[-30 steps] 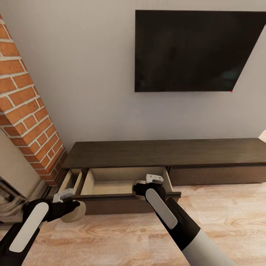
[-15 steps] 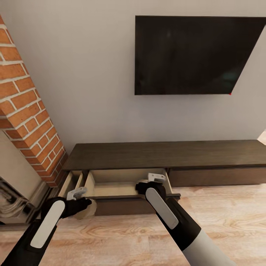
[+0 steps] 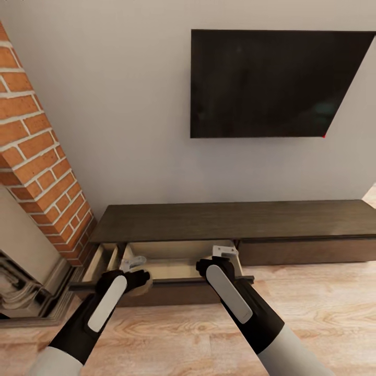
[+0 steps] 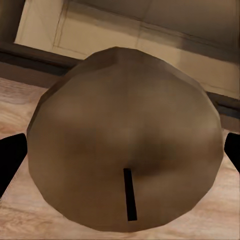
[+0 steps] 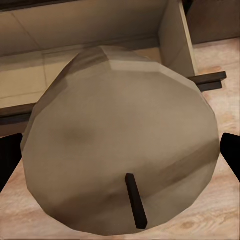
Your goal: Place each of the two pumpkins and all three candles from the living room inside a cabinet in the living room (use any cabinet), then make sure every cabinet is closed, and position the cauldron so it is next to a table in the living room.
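- Head view: left gripper point(image 3: 137, 267) clamps a stubby beige-tan wax candle point(image 3: 142, 282) just at the near lip of the low dark-brown wooden cabinet's point(image 3: 235, 222) pulled-out drawer point(image 3: 172, 261); the drawer floor lies just beyond.
- Right gripper point(image 3: 218, 254), clamping a second beige-tan candle point(image 5: 120, 150), hangs over the drawer's right end and looks nearer to release.

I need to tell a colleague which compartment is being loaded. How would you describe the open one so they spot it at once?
Find the wall-mounted TV; below it runs the long dark-brown cabinet. The pull-out compartment sits at its left end near the brick fireplace. Unlike the closed dark front beside it, it is drawn out and shows a pale interior.
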{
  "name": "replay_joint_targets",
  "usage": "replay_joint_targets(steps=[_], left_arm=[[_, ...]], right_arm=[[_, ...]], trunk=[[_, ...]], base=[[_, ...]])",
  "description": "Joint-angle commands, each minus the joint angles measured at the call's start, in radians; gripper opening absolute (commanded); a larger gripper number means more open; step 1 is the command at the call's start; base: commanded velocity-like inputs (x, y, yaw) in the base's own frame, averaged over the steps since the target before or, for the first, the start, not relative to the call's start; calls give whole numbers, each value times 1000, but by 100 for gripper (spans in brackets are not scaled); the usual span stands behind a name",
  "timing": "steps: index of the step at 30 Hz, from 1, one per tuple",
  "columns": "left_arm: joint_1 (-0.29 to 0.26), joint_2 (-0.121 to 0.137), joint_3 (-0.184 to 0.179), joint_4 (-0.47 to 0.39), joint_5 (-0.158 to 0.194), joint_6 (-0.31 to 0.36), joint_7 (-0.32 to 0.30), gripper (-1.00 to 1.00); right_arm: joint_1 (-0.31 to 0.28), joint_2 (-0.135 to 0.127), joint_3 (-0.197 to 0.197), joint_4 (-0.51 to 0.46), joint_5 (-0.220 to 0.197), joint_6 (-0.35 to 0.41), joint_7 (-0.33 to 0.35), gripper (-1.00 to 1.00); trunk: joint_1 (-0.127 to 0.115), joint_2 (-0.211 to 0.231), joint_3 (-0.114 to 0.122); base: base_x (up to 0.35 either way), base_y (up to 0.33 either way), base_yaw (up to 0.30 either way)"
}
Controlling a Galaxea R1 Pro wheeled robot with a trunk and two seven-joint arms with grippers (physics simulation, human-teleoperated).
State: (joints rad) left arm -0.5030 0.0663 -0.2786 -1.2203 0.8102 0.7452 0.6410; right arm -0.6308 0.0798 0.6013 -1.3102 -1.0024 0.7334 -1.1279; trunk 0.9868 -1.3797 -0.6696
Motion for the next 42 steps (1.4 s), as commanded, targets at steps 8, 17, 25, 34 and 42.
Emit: replay_joint_targets(steps=[8, 17, 25, 34, 42], left_arm=[[-18, 4, -63, 88, -117, -60, -130, -100], [-20, 8, -6, 60, -112, -50, -147, -100], [-19, 9, 22, 41, -110, -45, -149, -100], [-19, 10, 24, -7, -109, -43, -147, -100], [-19, 10, 26, 1, -109, -43, -147, -100]], right_arm=[[-1, 0, 5, 5, -6, -2, -1, -100], [-1, 0, 9, 12, 9, -6, 32, -100], [-1, 0, 9, 12, 9, -6, 36, -100], [-1, -2, 9, 12, 5, -14, 37, -100], [-1, -2, 9, 12, -1, -23, 37, -100]], trunk=[[-31, 56, 24], [-65, 119, 52], [-69, 126, 56], [-69, 126, 56], [-69, 126, 56]], base=[[0, 0, 0], [0, 0, 0], [0, 0, 0], [99, 0, 0], [45, 37, 0]])
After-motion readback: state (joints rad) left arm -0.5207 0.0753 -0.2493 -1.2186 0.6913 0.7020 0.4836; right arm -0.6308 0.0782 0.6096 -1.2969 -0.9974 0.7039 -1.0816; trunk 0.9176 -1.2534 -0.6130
